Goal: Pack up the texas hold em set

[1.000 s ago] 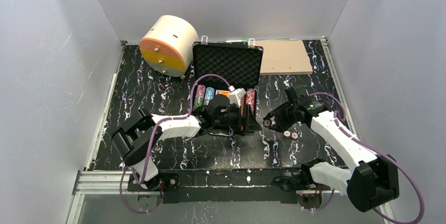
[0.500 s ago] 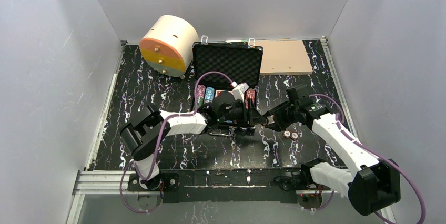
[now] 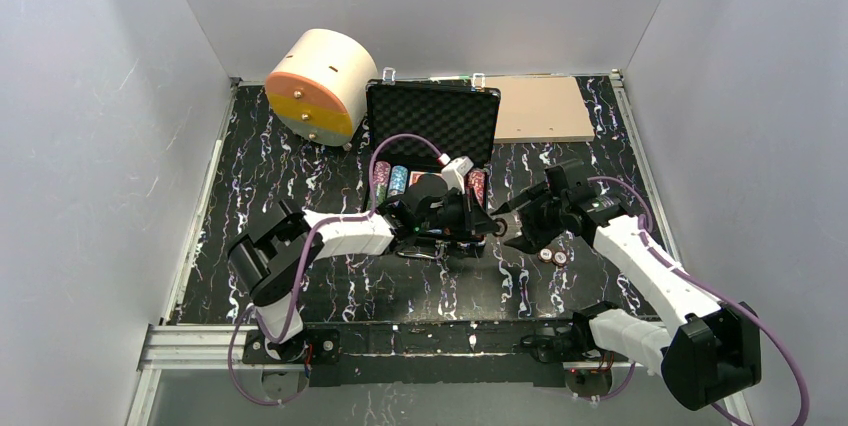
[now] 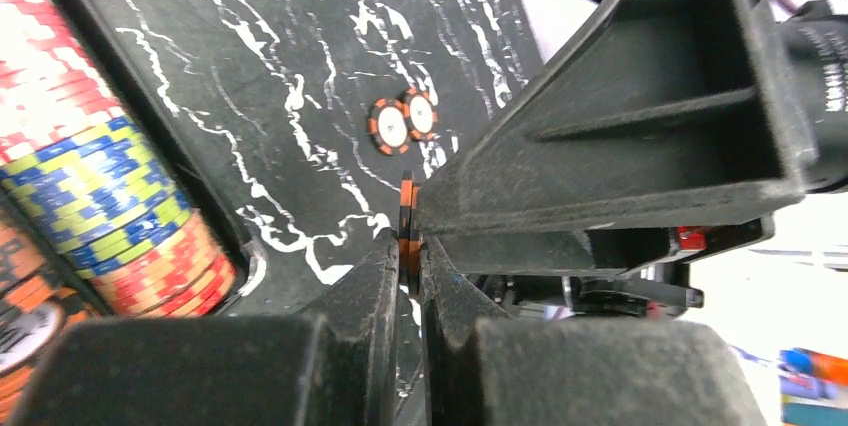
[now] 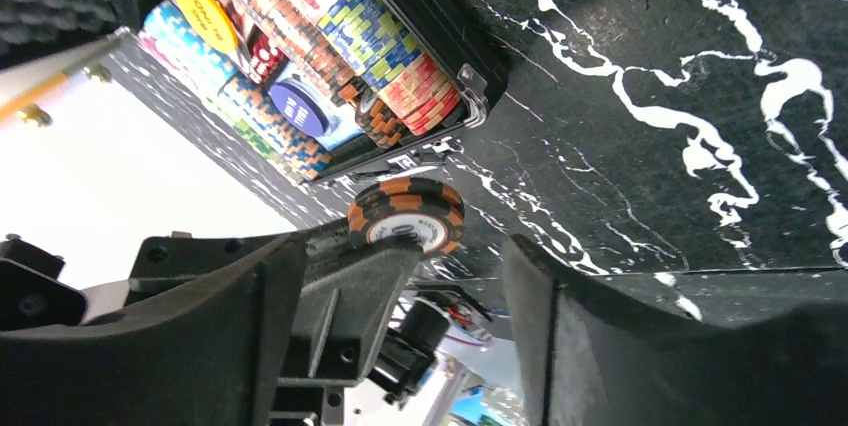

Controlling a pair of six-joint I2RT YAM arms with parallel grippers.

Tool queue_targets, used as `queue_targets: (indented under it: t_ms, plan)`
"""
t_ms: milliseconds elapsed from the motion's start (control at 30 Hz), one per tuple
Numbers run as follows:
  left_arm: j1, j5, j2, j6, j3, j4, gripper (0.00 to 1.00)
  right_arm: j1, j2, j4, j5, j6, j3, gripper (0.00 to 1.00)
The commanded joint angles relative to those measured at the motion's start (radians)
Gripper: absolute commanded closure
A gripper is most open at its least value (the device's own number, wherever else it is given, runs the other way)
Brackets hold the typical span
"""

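The black briefcase (image 3: 433, 118) stands open at mid-table, its tray filled with striped chip stacks (image 5: 352, 28) and round buttons (image 5: 205, 12). Just right of the case, my left gripper (image 3: 488, 227) is shut on a small stack of orange-and-black chips (image 4: 406, 214), held edge-on between its fingertips (image 4: 382, 264). The same chips (image 5: 408, 214) show in the right wrist view, between my right gripper's spread fingers. My right gripper (image 3: 514, 223) is open around them, its pads apart from the chips. Two more orange chips (image 3: 552, 257) lie flat on the table beside the right arm.
A big cream cylinder with an orange-yellow face (image 3: 320, 82) sits at the back left. A flat tan board (image 3: 540, 108) lies at the back right. Grey walls close in the black marbled table (image 3: 300, 161) on three sides.
My left gripper reached right to the right gripper and closed on the orange chips. My right gripper then opened and let go of them.
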Motion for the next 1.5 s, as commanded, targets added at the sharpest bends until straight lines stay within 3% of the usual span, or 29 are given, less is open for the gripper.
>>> queue_targets:
  t_ms: [0,133,367,467,600,833,1033,1467]
  plan:
    - [-0.003,-0.057,-0.095,0.205,0.046,-0.165,1.0,-0.015,-0.002,-0.01,0.014,-0.074,0.044,0.12]
    - [-0.001,-0.082,-0.171,0.455,0.079,-0.355,1.0,-0.044,-0.035,-0.038,0.057,-0.13,0.07,0.04]
    - [0.034,-0.012,-0.259,0.889,0.138,-0.667,1.0,-0.099,-0.138,-0.046,0.085,-0.163,0.015,0.04]
    - [0.042,-0.037,-0.242,1.007,0.168,-0.775,1.0,-0.106,-0.153,-0.054,0.075,-0.163,-0.018,0.05]
    - [0.053,0.037,-0.177,1.115,0.244,-0.899,1.0,-0.108,-0.156,-0.067,0.066,-0.162,-0.046,0.05]
    - [0.056,0.07,-0.066,1.24,0.333,-1.009,1.0,-0.108,-0.154,-0.047,0.048,-0.156,-0.057,0.06]
    - [0.059,0.113,0.026,1.252,0.414,-1.058,1.0,-0.109,-0.13,-0.029,0.02,-0.155,-0.049,0.07]
    - [0.059,-0.061,0.047,1.276,0.426,-1.023,1.0,-0.108,-0.179,-0.033,0.006,-0.141,-0.098,0.08]
